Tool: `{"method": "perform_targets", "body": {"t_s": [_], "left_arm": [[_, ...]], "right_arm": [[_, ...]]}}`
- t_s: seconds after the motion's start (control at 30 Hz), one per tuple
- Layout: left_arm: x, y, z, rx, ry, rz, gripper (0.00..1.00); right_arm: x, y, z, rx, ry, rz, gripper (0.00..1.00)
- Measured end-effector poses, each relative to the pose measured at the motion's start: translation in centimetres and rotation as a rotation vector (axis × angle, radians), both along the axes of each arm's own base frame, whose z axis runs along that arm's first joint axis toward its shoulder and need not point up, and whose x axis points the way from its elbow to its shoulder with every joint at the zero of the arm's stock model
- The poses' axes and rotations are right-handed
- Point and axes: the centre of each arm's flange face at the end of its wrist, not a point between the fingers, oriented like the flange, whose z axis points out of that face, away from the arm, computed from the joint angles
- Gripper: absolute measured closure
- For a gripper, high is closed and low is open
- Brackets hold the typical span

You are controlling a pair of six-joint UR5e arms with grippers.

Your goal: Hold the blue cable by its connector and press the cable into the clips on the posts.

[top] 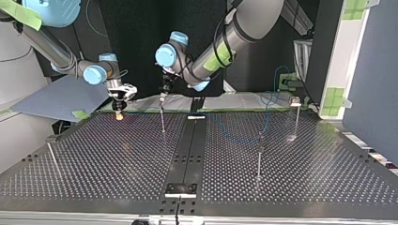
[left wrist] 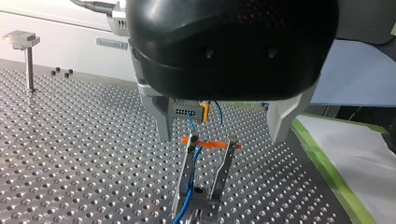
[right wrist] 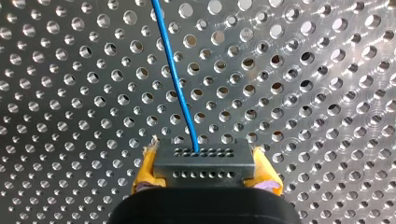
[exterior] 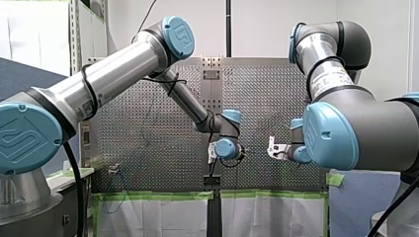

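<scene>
In the right wrist view my right gripper (right wrist: pixel 204 184) is shut, its yellow pads (right wrist: pixel 145 170) on the dark grey connector (right wrist: pixel 204 163). The blue cable (right wrist: pixel 175 79) leaves the connector and runs out over the perforated plate. In the left wrist view my left gripper (left wrist: pixel 222 138) hangs open, its pale fingers (left wrist: pixel 161 116) standing either side of a forked metal clip (left wrist: pixel 224 170) on a post. The blue cable (left wrist: pixel 189 196) passes down along one prong of that clip. In the top view my left gripper (top: pixel 162 96) is over a thin post (top: pixel 162 122), and my right gripper (top: pixel 119 108) is beside it.
More thin posts stand on the perforated table (top: pixel 117 159): one near the middle (top: pixel 259 161), one at the back of the top view's right (top: pixel 295 117), one at its left (top: pixel 51 157). A flat-topped post (left wrist: pixel 28 60) shows in the left wrist view. Green tape (left wrist: pixel 327 163) edges the plate.
</scene>
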Motion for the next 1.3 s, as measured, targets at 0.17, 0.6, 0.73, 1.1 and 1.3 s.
{"method": "perform_targets", "body": {"t_s": [0.17, 0.6, 0.73, 1.1, 1.3], "left_arm": [[-0.1, -0.1, 0.5, -0.002, -0.003, 0.006, 0.0], [-2.5, -0.4, 4.6, -0.045, -0.044, -0.025, 0.0], [-2.7, 0.1, 6.0, -0.069, -0.068, -0.025, 0.0], [-4.0, 1.9, 9.0, -0.11, -0.112, -0.009, 0.0], [-4.9, 3.5, 10.5, -0.116, -0.12, 0.027, 0.0]], "right_arm": [[0.0, 0.0, 0.0, 0.0, -0.001, 0.0, 1.0], [0.0, 0.0, 0.0, 0.005, -0.003, -0.003, 1.0], [0.0, 0.0, 0.0, 0.005, -0.003, -0.003, 1.0], [0.0, 0.0, 0.0, 0.004, -0.005, -0.005, 1.0], [0.0, 0.0, 0.0, 0.007, -0.004, -0.006, 1.0]]}}
